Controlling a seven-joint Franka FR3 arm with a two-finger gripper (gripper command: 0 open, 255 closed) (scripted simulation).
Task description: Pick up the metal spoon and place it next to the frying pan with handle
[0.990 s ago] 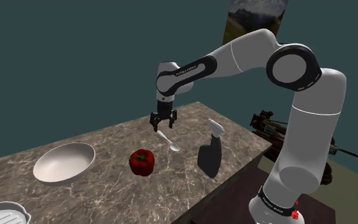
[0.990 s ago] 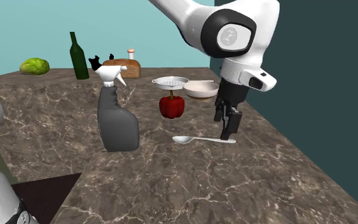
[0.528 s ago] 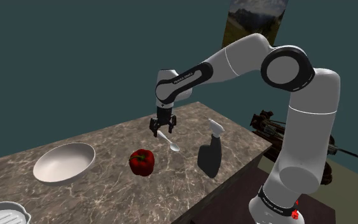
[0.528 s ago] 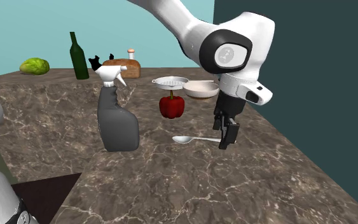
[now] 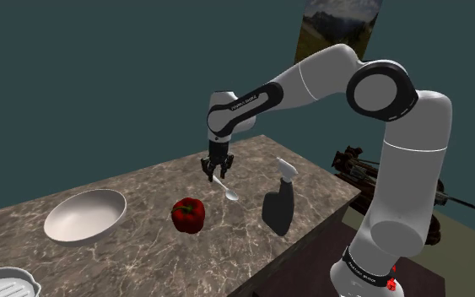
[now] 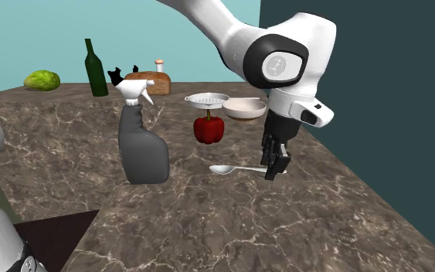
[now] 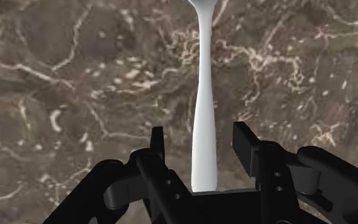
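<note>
Marbled brown surface (image 5: 143, 245), set before a dark teal wall, carries every item.

Claw (image 7: 201, 141): low over the surface, its two fingers (image 7: 157, 145) spread. A strip of bare marble shows on each side of the handle, so nothing is pinched.

Metal spoon (image 7: 203, 108): drawn pale grey-white, lying flat on the surface. The end of its handle sits between the fingers. Its long axis runs straight away from the claw, with the bowl end farthest off. The line from finger to finger crosses the handle squarely.

In the shoulder view the claw (image 5: 218, 169) stands at the handle end of the spoon (image 5: 225, 188). The bowl end points toward the dark spray bottle (image 5: 277, 207). In the second exterior view the claw (image 6: 275, 166) meets the handle tip of the spoon (image 6: 242, 168), and a red pepper (image 6: 209, 129) stands apart behind it.

Frying pan (image 5: 3, 283): at the shoulder view's lower left corner, past the white bowl (image 5: 83, 215) and well apart from the spoon.

Assessment: the step in hand is the grasp. Alignment appears adequate for closing across the handle. The hold would fall near the handle's end, so the bowl end may droop or swing on lifting. The carry to the pan would pass the pepper and the bowl.
</note>
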